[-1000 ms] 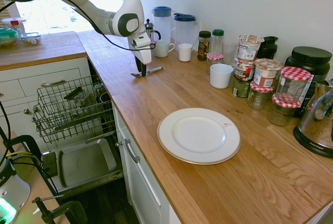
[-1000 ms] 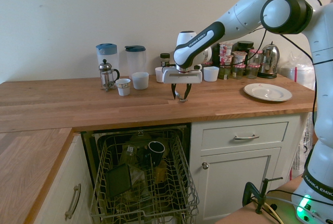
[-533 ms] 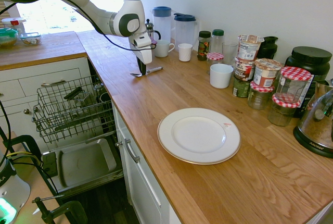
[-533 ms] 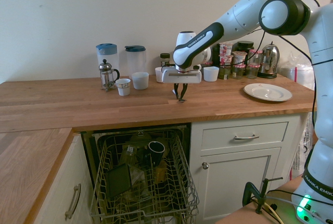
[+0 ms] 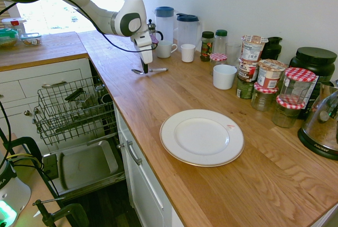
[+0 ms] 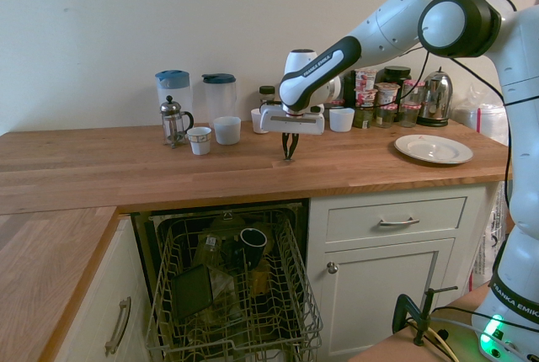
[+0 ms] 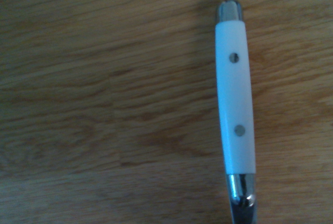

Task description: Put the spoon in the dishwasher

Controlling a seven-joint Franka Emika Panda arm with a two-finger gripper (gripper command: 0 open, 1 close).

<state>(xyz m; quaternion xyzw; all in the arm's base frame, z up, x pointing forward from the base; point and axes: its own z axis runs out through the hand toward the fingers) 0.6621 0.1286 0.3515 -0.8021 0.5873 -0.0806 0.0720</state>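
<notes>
As jaws pinch it, spoon (image 5: 149,71) level, handle toward wall

We see wood counter (image 5: 158,100) bearing white plate (image 5: 202,137), two jugs (image 5: 177,26), French press (image 6: 173,120), cups (image 5: 187,53), white bowl (image 5: 224,76), jar cluster (image 5: 266,87), kettle (image 5: 323,124) at wall.

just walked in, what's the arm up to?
The gripper has shut on the spoon and is lifting it just off the wooden counter near the mugs and jugs. The dishwasher below stands open with its rack pulled out, holding a few items; the spoon hasn't gone in yet.
</notes>
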